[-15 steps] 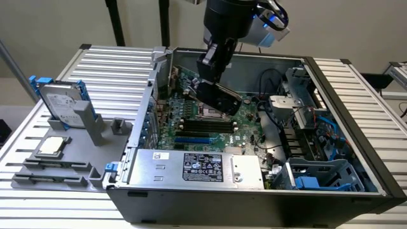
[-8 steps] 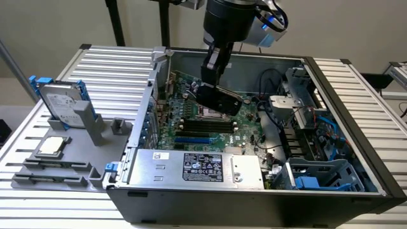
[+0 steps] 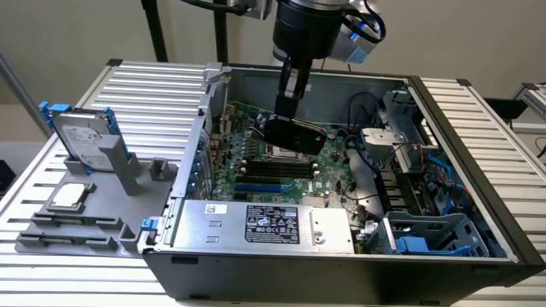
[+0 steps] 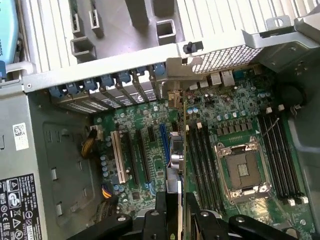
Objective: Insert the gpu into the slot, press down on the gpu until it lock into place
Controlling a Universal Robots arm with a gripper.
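My gripper (image 3: 288,121) reaches down into the open computer case and is shut on the gpu (image 3: 295,134), a black-faced card that hangs tilted above the motherboard. In the wrist view the gpu (image 4: 184,130) shows edge-on as a thin green line running from my gripper (image 4: 179,210) toward the case's rear wall, its silver bracket near the rear openings. The slot (image 3: 258,189) is a bright-blue strip on the board, nearer the power supply than the card. Seen from the wrist, the slot (image 4: 163,142) lies just beside the card's edge and apart from it.
Black memory slots (image 4: 202,160) and the CPU socket (image 4: 245,170) lie on the card's other side. A silver power supply (image 3: 256,220) fills the case's near corner. Cables and a blue drive cage (image 3: 426,240) sit at the exterior view's right. A hard drive (image 3: 85,137) stands outside.
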